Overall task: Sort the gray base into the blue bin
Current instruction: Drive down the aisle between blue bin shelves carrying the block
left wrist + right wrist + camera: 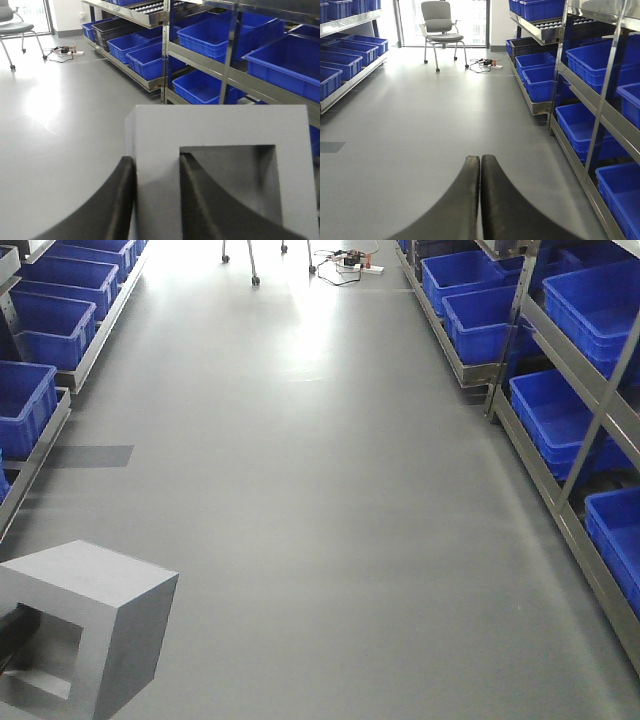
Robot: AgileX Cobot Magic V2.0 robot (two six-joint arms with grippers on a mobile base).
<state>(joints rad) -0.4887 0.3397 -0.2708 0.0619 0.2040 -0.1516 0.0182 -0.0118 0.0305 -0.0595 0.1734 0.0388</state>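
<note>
The gray base [95, 625], a matte gray block with a square recess, hangs low at the front left above the floor. In the left wrist view the gray base [225, 127] fills the lower right. My left gripper [156, 167] is shut on one wall of it, with one finger outside and the other finger [197, 200] inside the recess. A dark part of that gripper [14, 632] shows at the recess. My right gripper [480, 162] is shut, holds nothing and points down the aisle. Several deep bright-blue bins line the racks, such as a low blue bin [556, 416] on the right.
Metal racks [598, 430] with blue bins run down both sides of the aisle, and a black bin [113, 27] sits among them. A gray wheeled chair [440, 22] and a power strip with cables [487, 63] stand at the far end. A dark patch [90, 455] marks the floor at left.
</note>
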